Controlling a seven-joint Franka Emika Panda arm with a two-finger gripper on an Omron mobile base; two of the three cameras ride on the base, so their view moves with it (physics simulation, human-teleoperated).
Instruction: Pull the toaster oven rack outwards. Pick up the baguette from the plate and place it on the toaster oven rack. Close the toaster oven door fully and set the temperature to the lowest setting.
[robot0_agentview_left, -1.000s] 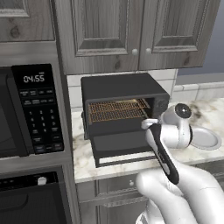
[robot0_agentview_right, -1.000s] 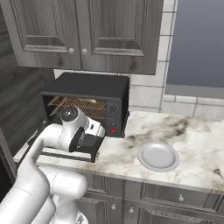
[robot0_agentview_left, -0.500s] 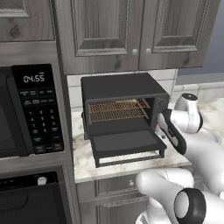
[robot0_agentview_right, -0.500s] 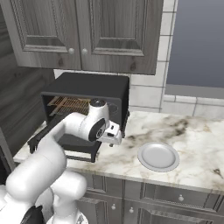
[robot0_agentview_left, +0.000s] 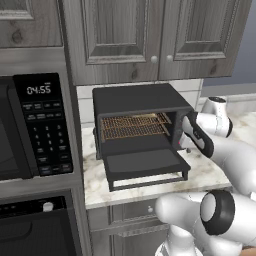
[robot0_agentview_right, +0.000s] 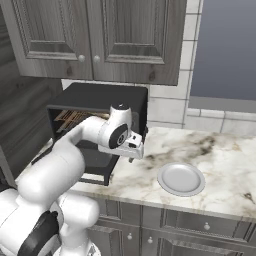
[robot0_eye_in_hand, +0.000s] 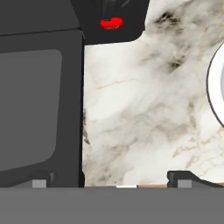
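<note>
Your matte black box-shaped toaster oven (robot0_agentview_left: 137, 107) stands with its dark grey drop-down door (robot0_agentview_left: 145, 162) lowered; the small round white plate (robot0_agentview_right: 181, 178) is bare. Fingers (robot0_eye_in_hand: 109, 183) spread, holding nothing; closing and temperature setting remain.

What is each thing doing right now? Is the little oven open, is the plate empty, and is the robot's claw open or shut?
toaster oven door: dropped open, lying flat.
toaster oven rack: inside the cavity, baguette on it.
toaster oven: open, red light glowing.
plate: empty, on the counter right of the oven.
claw: open, holding nothing, over the counter between door and plate.
microwave: door shut, clock lit.
upper cabinets: shut.
</note>
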